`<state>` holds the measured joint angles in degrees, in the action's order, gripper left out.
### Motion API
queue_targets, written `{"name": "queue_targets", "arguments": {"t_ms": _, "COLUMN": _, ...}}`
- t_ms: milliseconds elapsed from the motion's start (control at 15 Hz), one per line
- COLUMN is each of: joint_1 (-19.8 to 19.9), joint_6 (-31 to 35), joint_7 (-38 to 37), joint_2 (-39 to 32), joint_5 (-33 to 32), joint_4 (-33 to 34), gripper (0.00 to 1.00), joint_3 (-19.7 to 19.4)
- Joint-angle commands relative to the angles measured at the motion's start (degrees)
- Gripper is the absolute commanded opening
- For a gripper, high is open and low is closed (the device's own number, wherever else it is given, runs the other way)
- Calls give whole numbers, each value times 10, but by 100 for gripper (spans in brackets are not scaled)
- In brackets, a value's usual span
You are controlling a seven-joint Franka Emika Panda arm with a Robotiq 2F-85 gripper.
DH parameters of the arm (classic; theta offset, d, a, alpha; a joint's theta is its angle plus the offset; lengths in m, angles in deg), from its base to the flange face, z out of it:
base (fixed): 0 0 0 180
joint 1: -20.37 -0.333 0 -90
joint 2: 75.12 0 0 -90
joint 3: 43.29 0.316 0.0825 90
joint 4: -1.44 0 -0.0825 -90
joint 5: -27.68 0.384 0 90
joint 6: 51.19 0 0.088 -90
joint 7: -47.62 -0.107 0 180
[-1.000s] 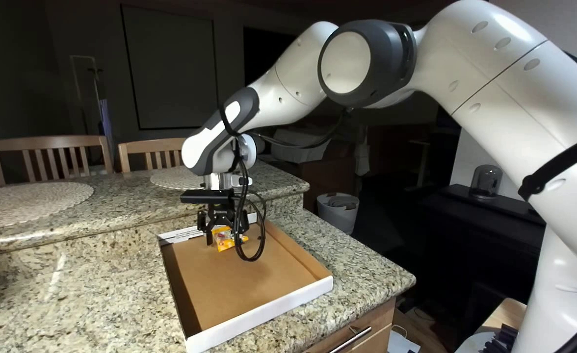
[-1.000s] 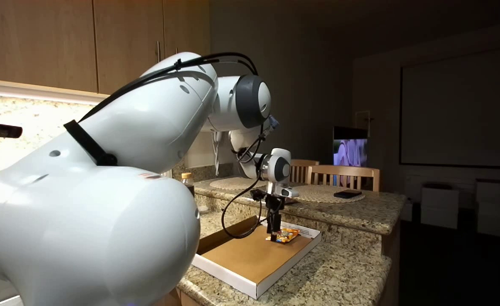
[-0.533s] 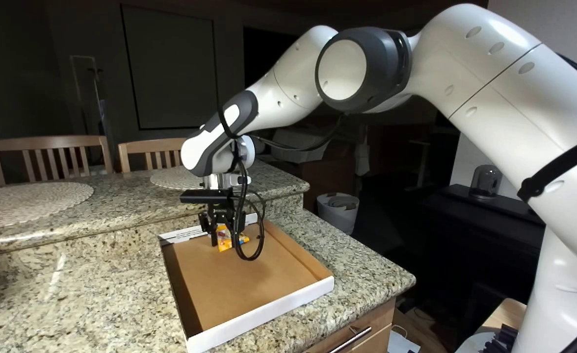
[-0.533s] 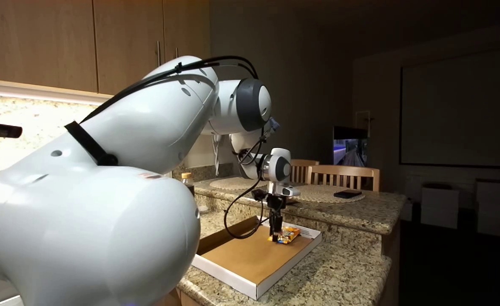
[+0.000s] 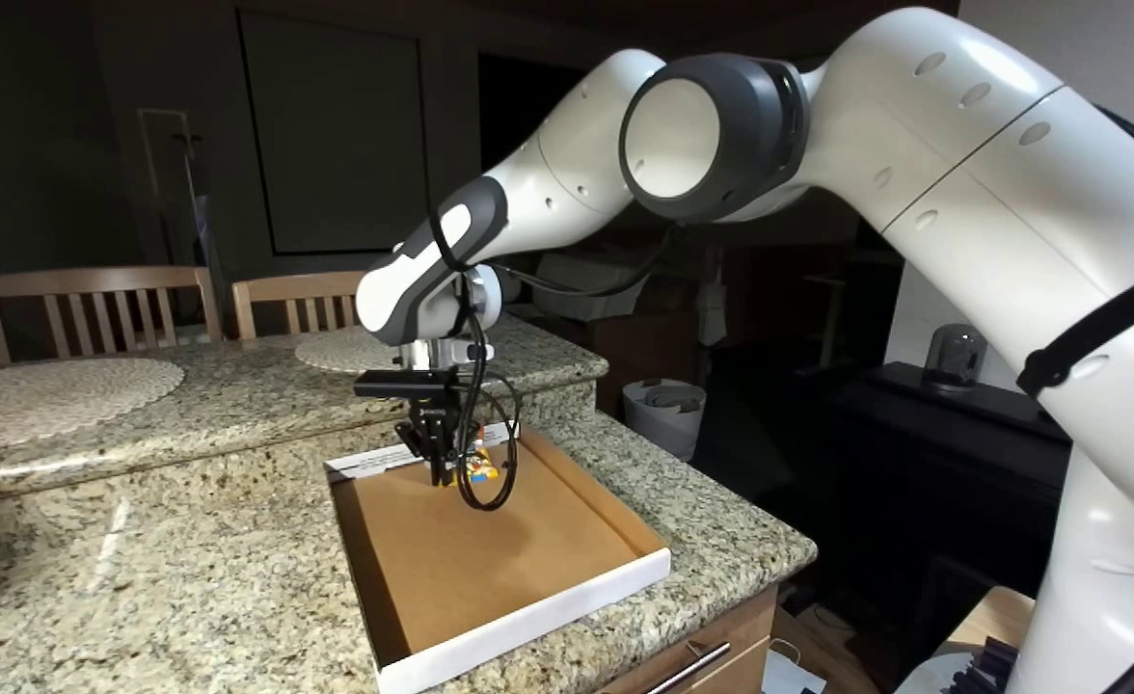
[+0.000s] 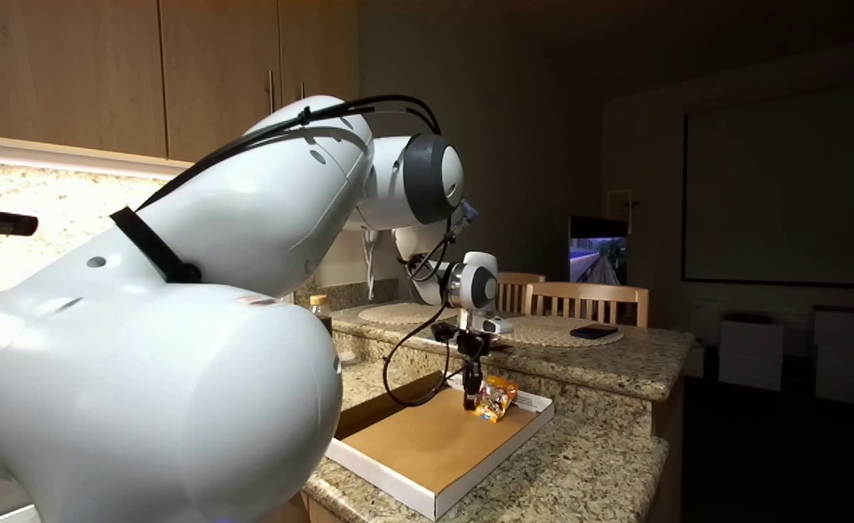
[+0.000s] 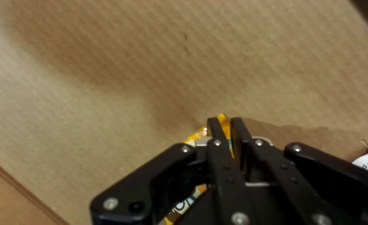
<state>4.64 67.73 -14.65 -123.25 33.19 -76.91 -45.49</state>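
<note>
An orange snack packet with a cartoon print lies near the far end of a shallow cardboard box, tilted up on one side. My gripper points down into the box beside the packet in both exterior views. In the wrist view the gripper has its jaws nearly together, and a fold of the orange packet shows between the fingertips. More of the packet's print appears below the left finger; the linkage hides most of it.
The box sits on a granite counter, below a raised granite ledge bearing woven mats. A dark phone lies on a mat. A cable loops beside the gripper, low over the box. A capped bottle stands behind.
The jaws have come from wide apart to nearly together. The packet has bunched and tilted up at the fingers, and the box has slid slightly. The arm dipped a little, then stayed.
</note>
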Motion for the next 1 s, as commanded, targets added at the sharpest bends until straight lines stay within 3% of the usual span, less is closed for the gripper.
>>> {"name": "queue_targets", "arguments": {"t_ms": 0, "joint_1": 3, "joint_6": -8, "joint_7": -22, "joint_2": -3, "joint_5": -6, "joint_4": 0, "gripper": 1, "joint_3": -1}}
{"name": "queue_targets", "arguments": {"t_ms": 400, "joint_1": 8, "joint_6": 1, "joint_7": -18, "joint_2": 15, "joint_5": 0, "joint_4": -19, "gripper": 5, "joint_3": 1}}
{"name": "queue_targets", "arguments": {"t_ms": 933, "joint_1": 13, "joint_6": 38, "joint_7": -6, "joint_2": 132, "joint_5": 12, "joint_4": -155, "gripper": 6, "joint_3": 14}}
